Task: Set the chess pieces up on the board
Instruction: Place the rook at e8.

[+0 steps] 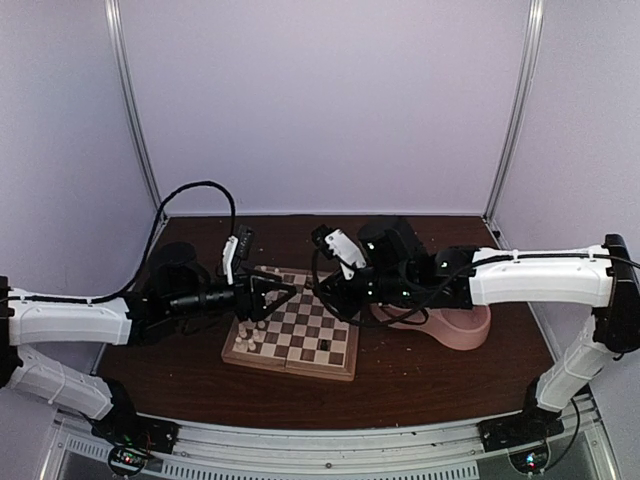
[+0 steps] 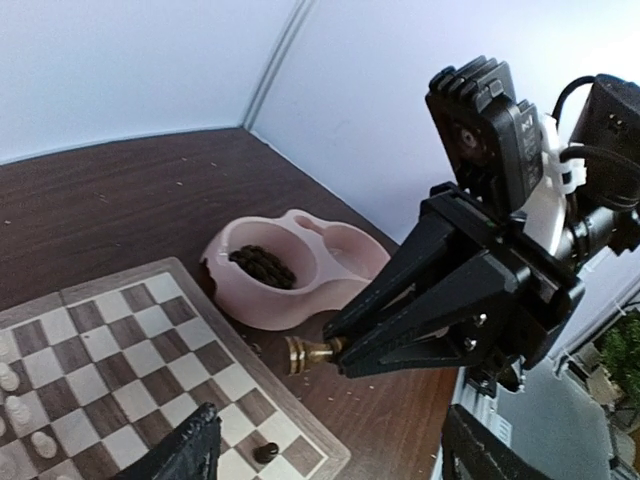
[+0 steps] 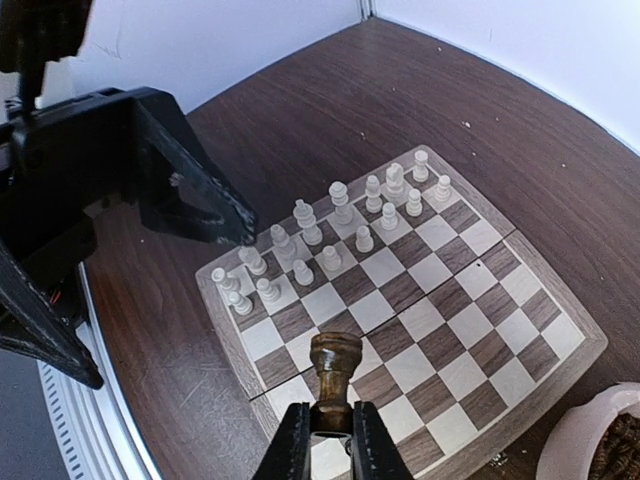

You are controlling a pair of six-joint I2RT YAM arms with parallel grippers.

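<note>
The board lies in the middle of the table. Several cream chess pieces stand in two rows along its left side. My right gripper is shut on the base of a dark brown rook, held lying sideways above the board's far right part. In the left wrist view that rook sticks out of the right gripper. My left gripper is open with nothing between its fingers, close by over the board. A lone dark piece sits on an inner square near one corner.
A pink double bowl stands just right of the board, with dark pieces heaped in one half. In the top view the two grippers nearly meet over the board's far part. White walls close the table in.
</note>
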